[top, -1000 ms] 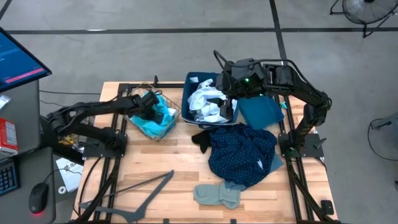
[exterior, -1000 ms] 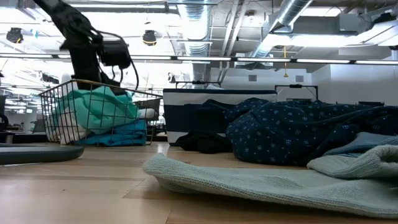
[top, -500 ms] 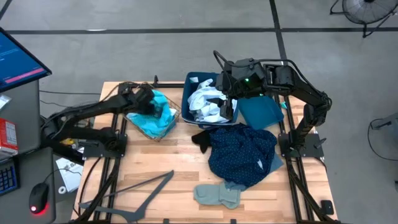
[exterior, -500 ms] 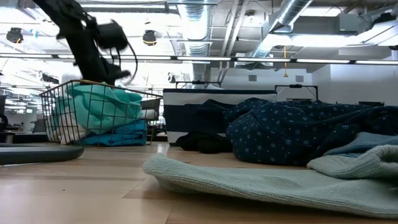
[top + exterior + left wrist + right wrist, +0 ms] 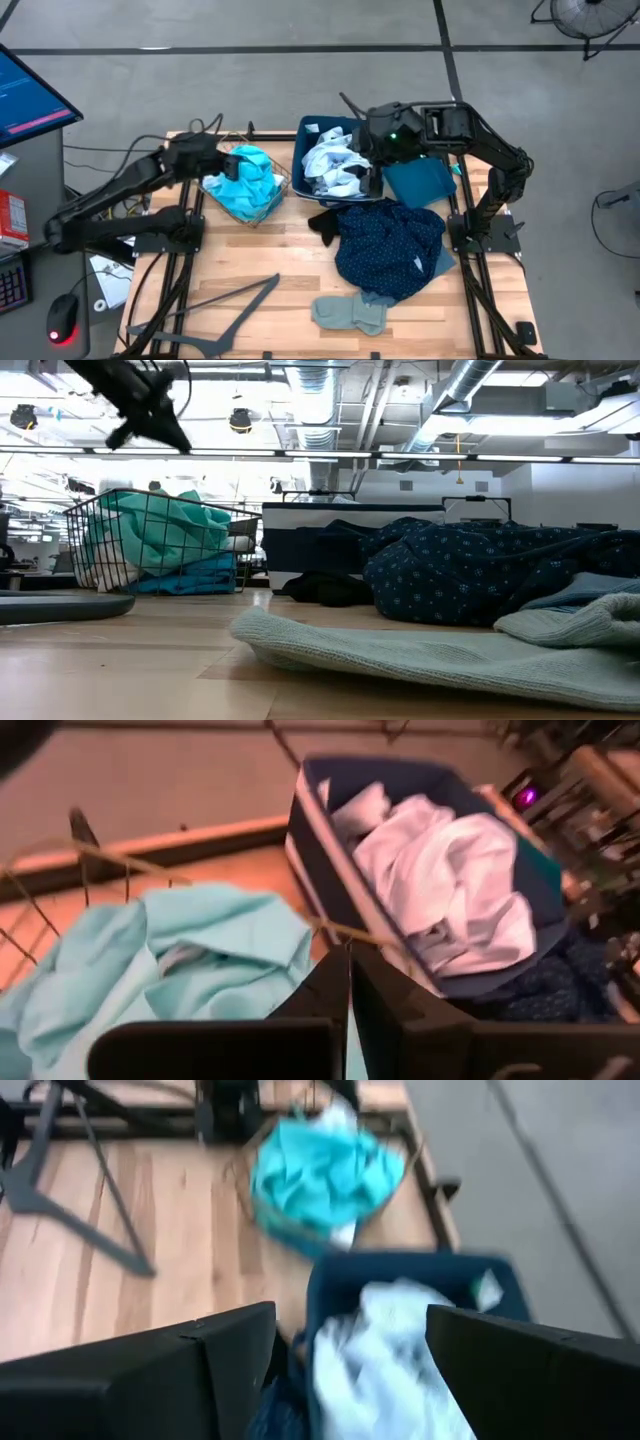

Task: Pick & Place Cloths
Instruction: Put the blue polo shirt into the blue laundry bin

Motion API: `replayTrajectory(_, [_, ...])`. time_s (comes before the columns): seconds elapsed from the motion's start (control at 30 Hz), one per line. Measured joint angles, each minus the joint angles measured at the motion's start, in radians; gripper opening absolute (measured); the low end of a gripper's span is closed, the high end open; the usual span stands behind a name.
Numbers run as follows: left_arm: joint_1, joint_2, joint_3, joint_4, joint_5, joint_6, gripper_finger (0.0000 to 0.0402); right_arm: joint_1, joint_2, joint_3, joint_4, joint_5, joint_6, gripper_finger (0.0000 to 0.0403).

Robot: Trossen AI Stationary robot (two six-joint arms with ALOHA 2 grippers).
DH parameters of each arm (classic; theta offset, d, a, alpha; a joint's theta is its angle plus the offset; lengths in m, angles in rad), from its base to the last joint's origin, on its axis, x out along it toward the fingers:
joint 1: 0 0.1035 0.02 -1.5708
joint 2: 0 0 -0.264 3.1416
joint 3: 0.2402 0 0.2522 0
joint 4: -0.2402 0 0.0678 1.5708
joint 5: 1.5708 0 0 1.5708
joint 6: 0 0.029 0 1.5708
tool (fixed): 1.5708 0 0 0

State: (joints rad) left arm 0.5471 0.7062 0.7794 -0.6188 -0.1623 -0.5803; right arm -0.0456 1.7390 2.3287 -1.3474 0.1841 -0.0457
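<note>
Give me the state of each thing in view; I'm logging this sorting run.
Bright turquoise cloth: heaped in the brown wire basket.
Pale white-blue cloth: bunched in the dark blue plastic bin.
Navy dotted cloth: crumpled on the table.
Black cloth: on the table beside it.
Grey-green cloth: flat near the table's front edge.
Left gripper: shut, empty, above the basket.
Right gripper: open over the bin.

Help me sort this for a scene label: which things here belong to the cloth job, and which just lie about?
Job: turquoise cloth, white cloth, dotted navy cloth, black cloth, grey-green cloth, wire basket, blue bin.
Lying about: hanger, teal lid.
</note>
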Motion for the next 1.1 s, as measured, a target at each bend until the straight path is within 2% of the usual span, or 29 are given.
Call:
replayTrajectory(0.13, [-0.006,-0.051,0.016,-0.003,-0.028,0.011,0.0000,0.013,0.000,0.000,-0.099,0.000,0.140,0.0254])
replayTrajectory(0.23, [-0.014,-0.072,0.038,0.031,0.022,0.012,0.0000,0.039,0.000,0.000,-0.183,0.001,0.297,0.0254])
replayTrajectory(0.3, [-0.036,-0.081,0.043,0.122,0.080,0.048,0.0000,0.068,0.000,-0.002,-0.230,0.016,0.413,0.0254])
replayTrajectory(0.47, [-0.110,-0.085,0.044,0.452,0.202,0.127,0.0001,0.179,-0.006,-0.067,-0.222,0.076,0.640,0.0254])
replayTrajectory(0.63, [-0.181,-0.085,0.044,0.682,0.278,0.190,0.0015,0.284,0.008,-0.222,-0.216,0.131,0.850,0.0254])
replayTrajectory(0.87, [-0.295,-0.077,0.044,0.753,0.447,0.191,0.0089,0.373,0.013,-0.531,-0.198,0.100,1.177,0.0255])
replayTrajectory(0.97, [-0.363,-0.065,0.044,0.754,0.468,0.205,0.0135,0.396,0.014,-0.662,-0.179,0.042,1.285,0.0256])
replayTrajectory(1.1, [-0.438,-0.055,0.044,0.753,0.470,0.209,0.0193,0.404,0.012,-0.842,-0.069,-0.008,1.361,0.0256])
